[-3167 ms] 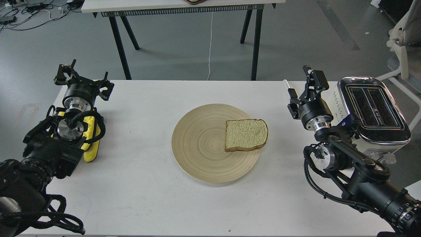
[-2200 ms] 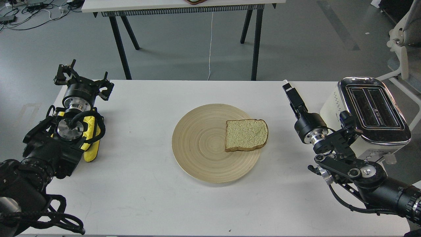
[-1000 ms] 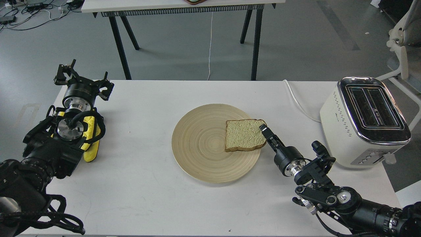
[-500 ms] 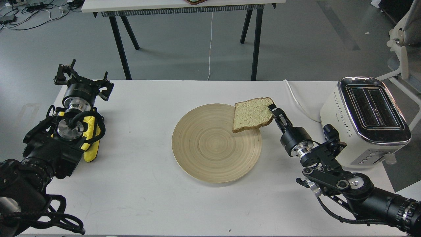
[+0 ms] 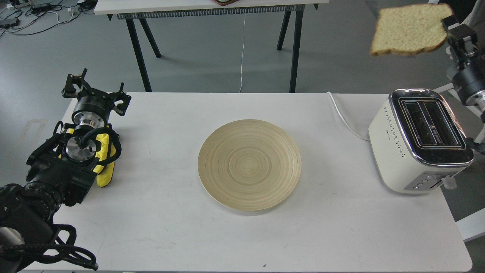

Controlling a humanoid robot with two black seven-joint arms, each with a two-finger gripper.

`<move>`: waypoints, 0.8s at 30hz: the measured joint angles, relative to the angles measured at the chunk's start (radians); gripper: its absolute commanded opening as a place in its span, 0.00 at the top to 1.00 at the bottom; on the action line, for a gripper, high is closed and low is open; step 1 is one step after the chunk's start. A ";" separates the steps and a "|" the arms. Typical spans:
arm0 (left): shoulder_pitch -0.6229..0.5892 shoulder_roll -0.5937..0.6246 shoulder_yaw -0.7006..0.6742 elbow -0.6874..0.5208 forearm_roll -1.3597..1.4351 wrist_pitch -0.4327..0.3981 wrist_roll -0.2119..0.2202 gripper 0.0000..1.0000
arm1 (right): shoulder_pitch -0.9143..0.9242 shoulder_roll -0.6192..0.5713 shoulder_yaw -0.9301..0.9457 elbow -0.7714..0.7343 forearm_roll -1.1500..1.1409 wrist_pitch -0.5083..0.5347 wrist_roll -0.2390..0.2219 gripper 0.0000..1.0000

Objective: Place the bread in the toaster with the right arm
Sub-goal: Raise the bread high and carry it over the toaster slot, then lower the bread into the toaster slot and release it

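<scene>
**Operator:** At the bench's two o'clock corner, the cream toaster stands upright, both dark slots facing up. My right tool is high above it, clamped on the right edge of the bread, which hangs roughly level in the air, well clear of the toaster's chrome top.

**Listener:** And the rest of the bench?

**Operator:** At its centre sits a round wooden plate. At nine o'clock my left arm rests on the bench, a yellow pad beside it. My left tool points toward twelve o'clock with its fingers spread apart, holding nothing. A white cord runs from the toaster toward the bench's far edge.
</scene>
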 measured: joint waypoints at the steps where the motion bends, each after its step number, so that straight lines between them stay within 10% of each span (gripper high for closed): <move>1: 0.000 0.000 0.000 0.000 0.000 0.000 0.000 0.00 | -0.003 -0.053 0.000 0.006 -0.003 0.000 0.003 1.00; 7: 0.000 0.000 0.000 0.000 0.000 0.000 0.000 0.00 | -0.030 -0.215 -0.098 0.008 -0.051 0.000 0.031 1.00; 24: 0.000 0.000 0.000 0.000 0.000 0.000 0.000 0.00 | -0.034 -0.193 -0.390 0.010 -0.061 0.000 0.060 1.00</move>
